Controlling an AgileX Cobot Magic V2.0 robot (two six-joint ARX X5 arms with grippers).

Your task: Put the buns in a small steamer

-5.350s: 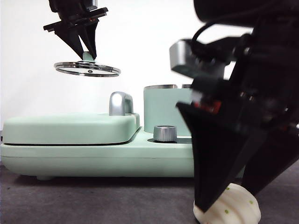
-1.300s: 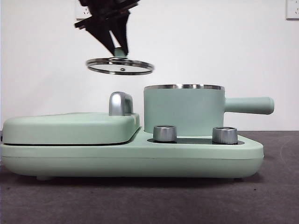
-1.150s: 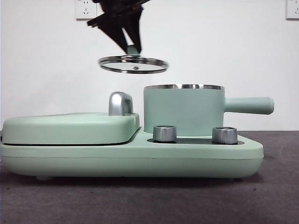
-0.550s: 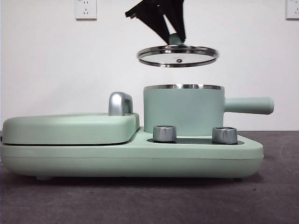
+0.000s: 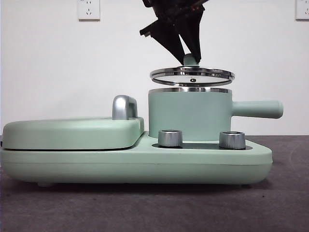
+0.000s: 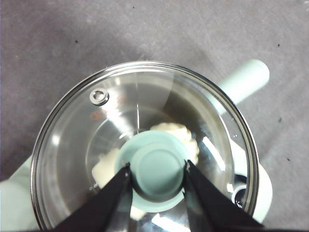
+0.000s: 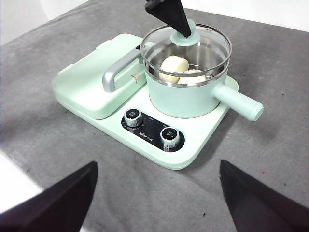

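Note:
The mint-green small steamer (image 5: 189,116) stands on the right half of the appliance, its long handle (image 5: 258,108) pointing right. My left gripper (image 5: 190,57) is shut on the green knob (image 6: 157,169) of the glass lid (image 5: 192,76). It holds the lid level, just above the steel rim. Both buns lie inside the pot: the smooth plain one (image 7: 174,67) and the ridged one (image 7: 193,77). They also show through the glass in the left wrist view (image 6: 181,133). My right gripper (image 7: 157,164) is open and empty, high above the table in front of the appliance.
The flat mint-green griddle cover (image 5: 72,133) with its chrome handle (image 5: 124,107) takes the left half of the appliance base (image 5: 145,166). Two steel dials (image 5: 170,137) (image 5: 231,139) stand in front of the pot. Grey table cloth lies all around.
My left gripper has carried the lid rightwards from over the griddle side and lowered it to just above the pot's rim. The pot and appliance have not moved.

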